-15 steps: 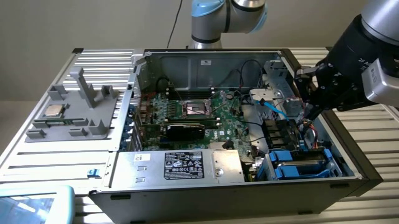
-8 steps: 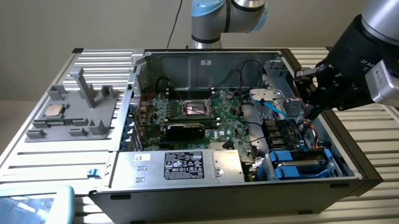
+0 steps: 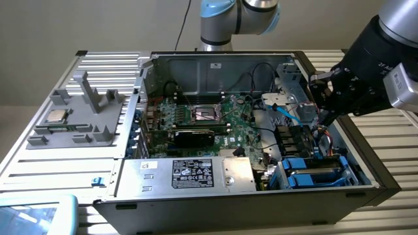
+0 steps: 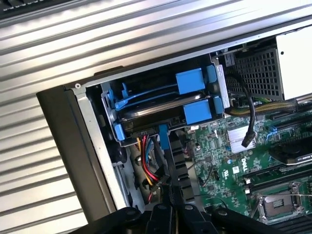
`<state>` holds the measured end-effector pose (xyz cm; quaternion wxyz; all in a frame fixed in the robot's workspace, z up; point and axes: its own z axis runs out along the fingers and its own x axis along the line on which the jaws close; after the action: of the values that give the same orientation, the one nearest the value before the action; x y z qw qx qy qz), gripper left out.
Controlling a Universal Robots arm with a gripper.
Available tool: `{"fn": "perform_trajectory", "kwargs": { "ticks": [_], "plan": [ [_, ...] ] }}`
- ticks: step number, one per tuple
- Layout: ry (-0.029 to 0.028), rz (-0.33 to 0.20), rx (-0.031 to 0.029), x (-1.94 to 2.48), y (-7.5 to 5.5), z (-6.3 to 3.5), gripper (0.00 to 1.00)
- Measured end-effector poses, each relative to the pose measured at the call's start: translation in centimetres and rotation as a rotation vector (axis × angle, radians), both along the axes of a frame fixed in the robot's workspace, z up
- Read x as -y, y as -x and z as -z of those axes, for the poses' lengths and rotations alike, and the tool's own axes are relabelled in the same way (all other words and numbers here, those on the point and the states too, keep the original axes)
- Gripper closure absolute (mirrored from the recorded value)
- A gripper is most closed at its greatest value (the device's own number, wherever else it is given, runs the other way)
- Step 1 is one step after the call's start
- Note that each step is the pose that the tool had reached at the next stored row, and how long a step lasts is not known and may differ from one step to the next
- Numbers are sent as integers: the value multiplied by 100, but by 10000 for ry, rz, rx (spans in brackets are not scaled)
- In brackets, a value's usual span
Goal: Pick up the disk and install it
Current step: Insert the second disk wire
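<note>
- A grey fixture (image 3: pixel 78 115) rests on the ribbed table (image 3: pixel 58 166) at the exterior view's left, with a small square chip (image 3: pixel 56 116) on it; it plays no part in this step and is best left alone.
- The open computer case (image 3: pixel 228 196) sits mid-table, its motherboard (image 3: pixel 209 122) exposed and a silver box (image 3: pixel 189 174) along the near wall.
- The disk (image 3: pixel 316 172), in its blue carrier, lies in the bay at the case's near corner on the exterior view's right, apparently seated.
- The gripper (image 4: pixel 171 195) is fully closed with nothing between its fingertips, poised over the cables (image 4: pixel 148 168) just beside the bay.
- Doing this well means keeping the closed tips clear of those cables and pressing squarely on the carrier, not the wiring.
</note>
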<state>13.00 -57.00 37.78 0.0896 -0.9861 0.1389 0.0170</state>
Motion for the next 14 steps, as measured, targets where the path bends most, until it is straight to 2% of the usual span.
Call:
{"fn": "perform_trajectory", "kwargs": {
  "ticks": [4,6,9,11,14],
  "plan": [
    [0,-277,73,18,-1,0,89],
    [0,-332,113,46,-1,0,89],
    [5,-398,137,90,-1,0,89],
    [28,-459,137,104,1,0,89],
    [98,-588,135,112,0,0,89]
  ]
}}
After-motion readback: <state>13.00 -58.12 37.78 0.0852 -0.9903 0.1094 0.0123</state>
